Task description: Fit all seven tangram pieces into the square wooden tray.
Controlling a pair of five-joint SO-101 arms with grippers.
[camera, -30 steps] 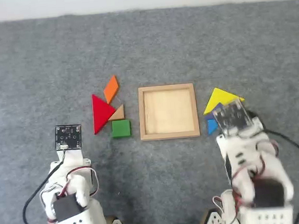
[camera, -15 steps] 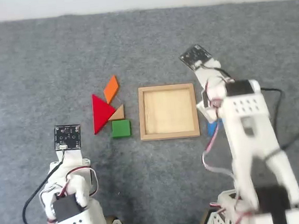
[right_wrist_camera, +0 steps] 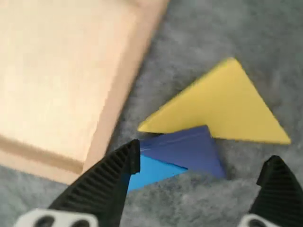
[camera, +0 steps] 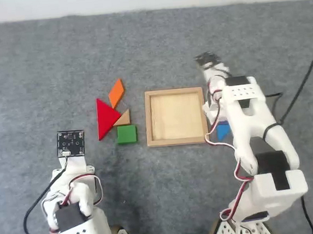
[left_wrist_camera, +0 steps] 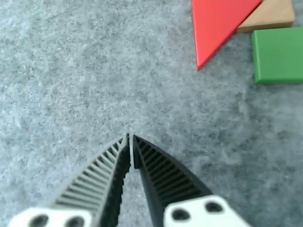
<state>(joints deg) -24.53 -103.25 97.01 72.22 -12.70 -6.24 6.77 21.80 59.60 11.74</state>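
Wide open, the right gripper is hovering over the dark blue triangular piece, needing a square descent clear of the yellow triangle.

Both arms, the left arm and the right arm, are wearing white printed shells with black servo blocks peeking through. Thin red and black wires are looping round the joints, and fatter black cables are trailing off. The left gripper and right gripper are showing black ribbed faces on white bases with screw holes.
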